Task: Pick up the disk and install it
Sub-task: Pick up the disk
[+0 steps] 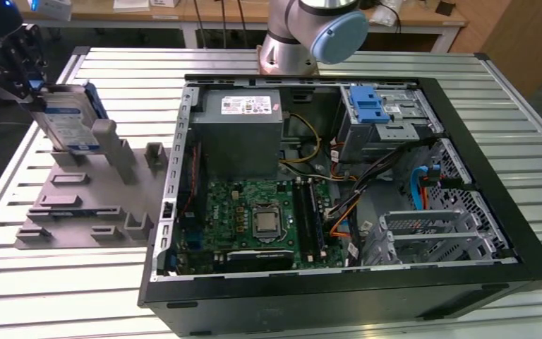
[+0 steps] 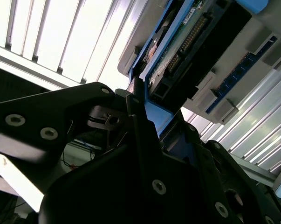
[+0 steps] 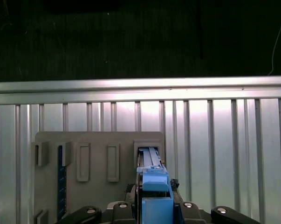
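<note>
I count one disk, one open computer case, one power supply box, one grey holder plate, one table.

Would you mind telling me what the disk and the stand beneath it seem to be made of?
The disk: silvery metal face with dull sheen, edged in glossy blue, likely plastic. The stand: matte grey with moulded slots, probably plastic; painted metal not ruled out.
</note>
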`<state>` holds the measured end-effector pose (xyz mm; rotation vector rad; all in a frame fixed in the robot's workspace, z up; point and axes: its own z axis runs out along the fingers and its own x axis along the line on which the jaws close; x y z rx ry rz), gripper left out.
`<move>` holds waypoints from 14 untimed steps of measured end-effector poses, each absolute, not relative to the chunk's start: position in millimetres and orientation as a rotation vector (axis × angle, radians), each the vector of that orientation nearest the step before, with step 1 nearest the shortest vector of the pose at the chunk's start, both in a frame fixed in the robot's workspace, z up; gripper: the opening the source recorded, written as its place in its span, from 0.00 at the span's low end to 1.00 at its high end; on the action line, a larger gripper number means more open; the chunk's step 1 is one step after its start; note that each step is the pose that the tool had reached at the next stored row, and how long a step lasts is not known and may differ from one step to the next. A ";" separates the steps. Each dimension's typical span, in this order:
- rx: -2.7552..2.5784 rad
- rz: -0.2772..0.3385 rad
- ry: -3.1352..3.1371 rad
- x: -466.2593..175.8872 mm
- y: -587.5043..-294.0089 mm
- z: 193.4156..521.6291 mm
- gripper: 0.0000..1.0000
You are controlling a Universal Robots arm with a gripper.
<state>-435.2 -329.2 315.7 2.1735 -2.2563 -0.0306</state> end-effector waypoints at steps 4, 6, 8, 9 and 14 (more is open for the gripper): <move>2.173 -0.031 -2.256 -435.2 -329.3 318.7 0.36; 2.174 -0.031 -2.256 -435.2 -329.2 320.3 0.36; 2.173 -0.031 -2.256 -435.3 -329.3 322.0 0.36; 2.173 -0.031 -2.256 -435.3 -329.2 322.7 0.36; 2.174 -0.030 -2.256 -435.2 -329.3 326.3 0.36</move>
